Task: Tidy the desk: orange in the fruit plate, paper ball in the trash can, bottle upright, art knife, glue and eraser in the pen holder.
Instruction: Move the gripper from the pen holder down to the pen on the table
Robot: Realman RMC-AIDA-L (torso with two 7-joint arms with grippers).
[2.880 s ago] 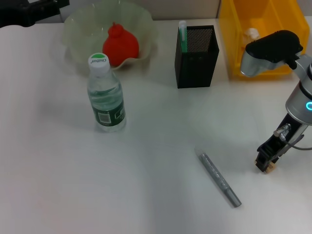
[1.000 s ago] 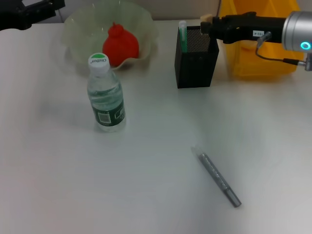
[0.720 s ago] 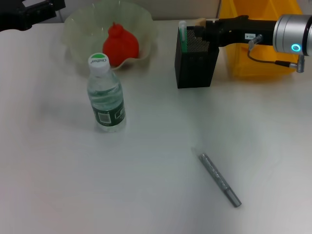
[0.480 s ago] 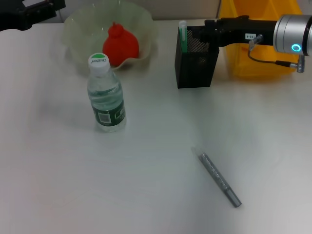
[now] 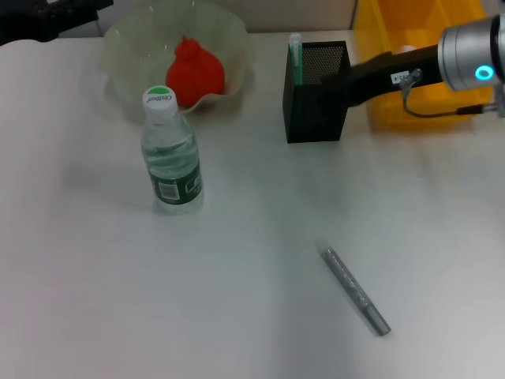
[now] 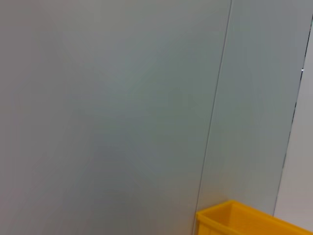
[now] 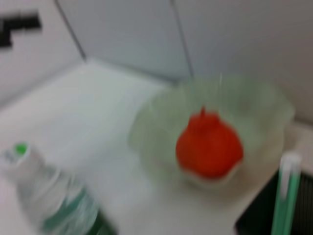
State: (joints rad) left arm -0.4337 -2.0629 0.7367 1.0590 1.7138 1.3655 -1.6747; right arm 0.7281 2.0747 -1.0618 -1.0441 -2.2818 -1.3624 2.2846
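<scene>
White desk surface point(image 5: 237, 300) fills the head view, and the pen holder point(image 5: 317, 99), a black mesh cup standing upright, serves as the landmark. A green-and-white stick point(image 5: 296, 59) stands in the holder's corner nearest the fruit plate. The right gripper point(image 5: 351, 81) reaches in from the trash can's side, its dark tip right against the holder's wall; whether its fingers are spread or closed cannot be told. The trash can point(image 5: 410, 55) sits just beyond the holder on that same side. On the holder's other side, the fruit plate point(image 5: 126, 47) holds the orange point(image 5: 196, 73). The bottle point(image 5: 171, 154) stands upright in front of the plate, well apart from the holder. A grey art knife point(image 5: 355, 291) lies flat on the desk, nearer the robot than the holder. The left gripper point(image 5: 47, 16) is parked beyond the plate, fingers not discernible.
</scene>
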